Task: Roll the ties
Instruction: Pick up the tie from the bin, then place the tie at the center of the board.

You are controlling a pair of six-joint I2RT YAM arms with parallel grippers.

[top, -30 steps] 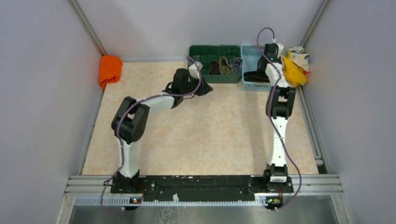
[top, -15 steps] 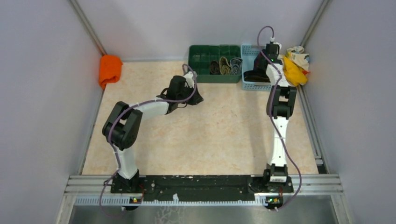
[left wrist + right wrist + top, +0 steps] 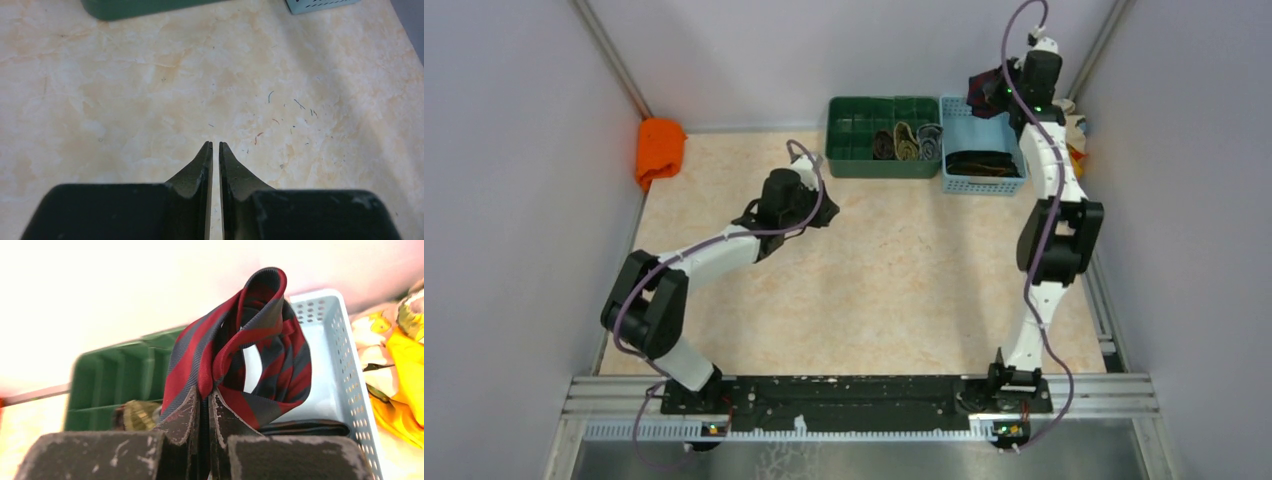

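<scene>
Far table edge: green tray holds three rolled ties; blue basket holds dark ties. Right gripper clamps red-navy tie above the basket; left gripper nearly closed, empty.

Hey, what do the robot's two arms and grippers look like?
Both the left arm and right arm have white links between bulky black joints, each trailed by a purple cable. The left gripper and right gripper have black tapered fingers; the right's look scuffed white.
</scene>
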